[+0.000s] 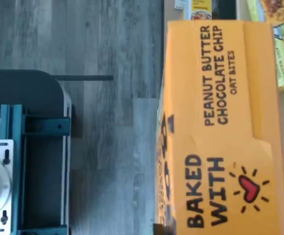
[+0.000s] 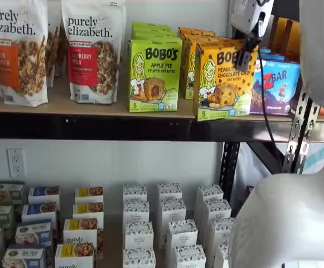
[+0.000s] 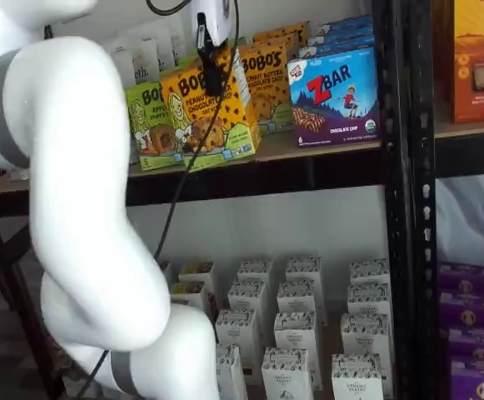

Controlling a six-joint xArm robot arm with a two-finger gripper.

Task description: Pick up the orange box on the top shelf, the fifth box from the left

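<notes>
The orange box (image 2: 220, 84) stands at the front edge of the top shelf (image 2: 95, 106), pulled forward of its row and tilted, as a shelf view (image 3: 187, 117) shows. My gripper (image 2: 244, 61) comes down from above. One black finger lies on the box's front face in both shelf views (image 3: 212, 83); the other finger is hidden behind the box. The gripper is shut on the orange box. The wrist view shows the box (image 1: 225, 127) close up, with "Peanut Butter Chocolate Chip" lettering.
A lime-green Apple Pie carton (image 2: 153, 72) stands left of the box and a blue ZBar box (image 2: 276, 84) right of it. More orange cartons (image 2: 192, 44) stand behind. Granola bags (image 2: 92, 50) are at far left. A black upright (image 3: 400, 167) stands right. White boxes (image 2: 167, 223) fill the lower shelf.
</notes>
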